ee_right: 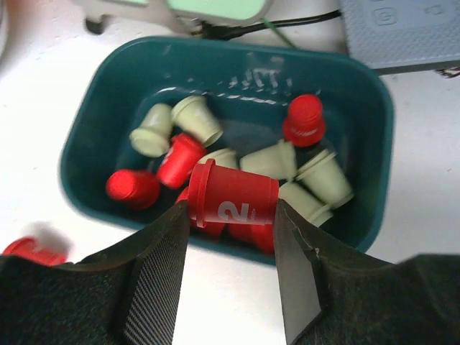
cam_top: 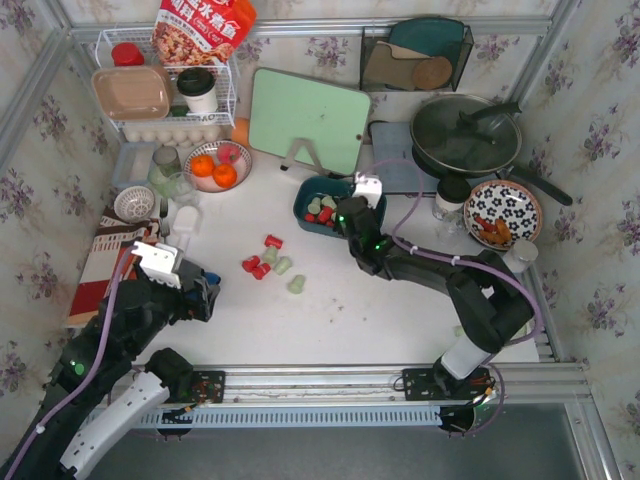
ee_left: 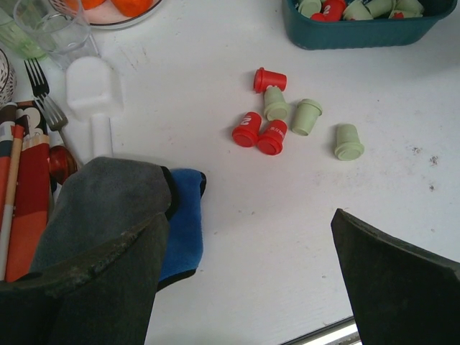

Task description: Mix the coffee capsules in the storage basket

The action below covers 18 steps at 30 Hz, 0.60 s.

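Note:
The teal storage basket [cam_top: 299,208] sits mid-table, behind centre. In the right wrist view its rim [ee_right: 79,144] surrounds several red and pale green capsules [ee_right: 313,176]. My right gripper [ee_right: 230,213] is opening around a red capsule marked "2" [ee_right: 233,195], sideways just above the basket's near wall. From above the right gripper [cam_top: 347,216] is over the basket. Several loose capsules lie on the table, three red [ee_left: 246,129] and three green [ee_left: 348,141]; they also show from above [cam_top: 272,262]. My left gripper [ee_left: 248,287] is open and empty, raised at the near left [cam_top: 205,290].
A grey cloth [ee_left: 108,194] on a blue one [ee_left: 183,215] lies under my left finger. A white scoop [ee_left: 93,93], forks and a glass are at the left. A bowl of oranges [cam_top: 215,165], green board [cam_top: 308,118], pan [cam_top: 465,135] and patterned plate [cam_top: 502,212] ring the back.

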Each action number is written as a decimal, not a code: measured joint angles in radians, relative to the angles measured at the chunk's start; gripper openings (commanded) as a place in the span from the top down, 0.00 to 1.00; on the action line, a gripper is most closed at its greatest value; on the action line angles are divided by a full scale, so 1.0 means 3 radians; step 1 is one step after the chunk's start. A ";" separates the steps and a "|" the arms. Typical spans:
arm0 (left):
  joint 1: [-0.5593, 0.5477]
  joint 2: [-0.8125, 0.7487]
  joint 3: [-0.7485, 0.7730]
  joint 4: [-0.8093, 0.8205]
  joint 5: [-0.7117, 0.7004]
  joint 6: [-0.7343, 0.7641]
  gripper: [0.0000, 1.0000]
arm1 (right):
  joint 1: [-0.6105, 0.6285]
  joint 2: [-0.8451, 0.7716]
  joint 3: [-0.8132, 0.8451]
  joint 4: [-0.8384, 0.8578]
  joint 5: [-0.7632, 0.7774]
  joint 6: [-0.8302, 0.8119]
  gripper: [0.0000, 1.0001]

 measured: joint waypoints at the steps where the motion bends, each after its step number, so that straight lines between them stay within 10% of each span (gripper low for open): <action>1: 0.0000 0.0008 -0.0004 0.0000 0.0000 0.0000 0.03 | -0.0088 0.0027 0.0000 0.0034 -0.0032 -0.0017 0.46; 18: 0.0013 0.0276 -0.0011 0.0000 -0.0052 0.0025 0.03 | -0.0539 0.0880 0.0746 0.0113 -0.0537 -0.0510 0.28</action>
